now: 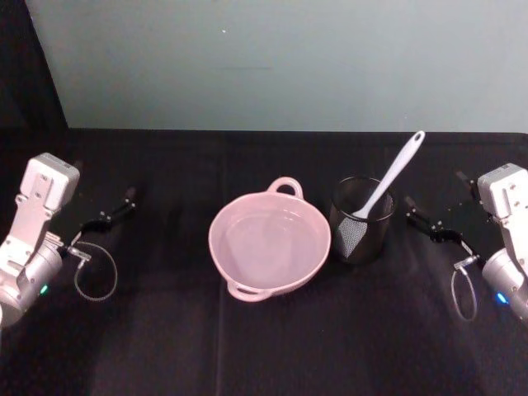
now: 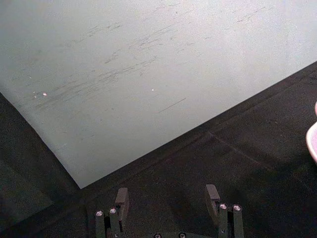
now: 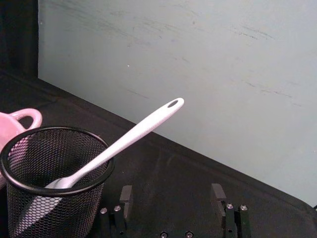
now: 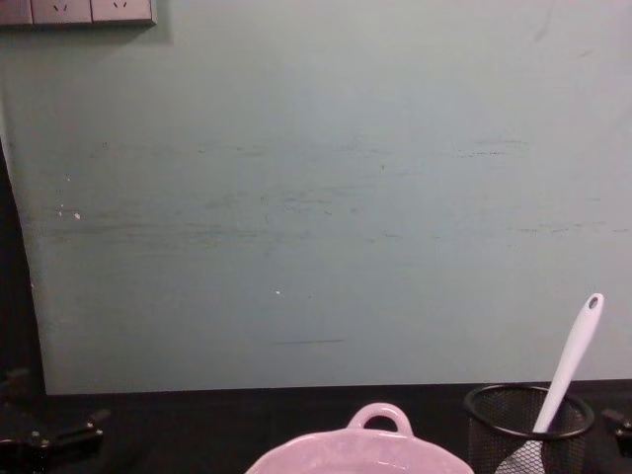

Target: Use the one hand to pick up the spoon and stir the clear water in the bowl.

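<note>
Here, spoon (image 1: 388, 183) in mesh cup (image 1: 369, 244); left gripper (image 2: 167, 191), right gripper (image 3: 171, 189) wide of bowl (image 1: 214, 239), fingers (image 3: 216, 196) seemingly spread.

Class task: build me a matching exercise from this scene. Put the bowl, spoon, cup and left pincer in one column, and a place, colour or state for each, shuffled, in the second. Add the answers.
Column one:
1. bowl
2. spoon
3. cup
4. left pincer

Column two:
A. white, leaning in the cup with its handle up
B. open, holding nothing, far left
C. pink, in the middle
D. black mesh, just right of the bowl

Pairs: 1-C, 2-A, 3-D, 4-B
</note>
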